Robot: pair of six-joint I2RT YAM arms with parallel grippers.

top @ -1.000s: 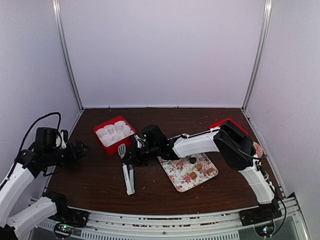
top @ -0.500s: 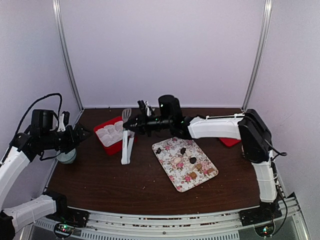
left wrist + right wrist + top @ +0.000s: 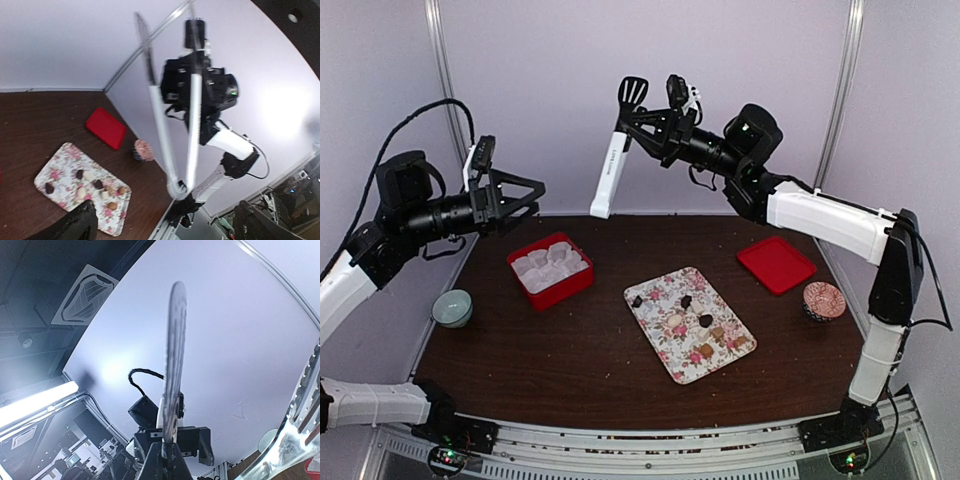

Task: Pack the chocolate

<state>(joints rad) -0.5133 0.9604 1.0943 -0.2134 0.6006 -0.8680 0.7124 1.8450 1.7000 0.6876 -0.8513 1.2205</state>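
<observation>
Several small chocolate lumps [image 3: 705, 320], dark and tan, lie on the rose-printed tray [image 3: 665, 290] in the middle of the table; in the left wrist view the chocolate [image 3: 79, 174] lies on the same tray [image 3: 55, 175]. My right gripper [image 3: 645, 122] is raised high near the back wall, shut on white tongs [image 3: 610, 170] that hang down to the left. In the right wrist view my right gripper [image 3: 165, 460] pinches one edge-on tong blade [image 3: 174, 365]. My left gripper [image 3: 525, 205] hovers open and empty at the left, facing the tongs [image 3: 192, 125].
A red box [image 3: 578, 287] lined with white paper cups sits at the back left. Its red lid [image 3: 776, 265] lies at the right, with a pink bowl [image 3: 823, 300] beside it. A pale bowl [image 3: 452, 307] stands near the left edge.
My right arm has swung the tongs from just above the table up high toward the back wall. The left arm has also risen, its gripper staying open.
</observation>
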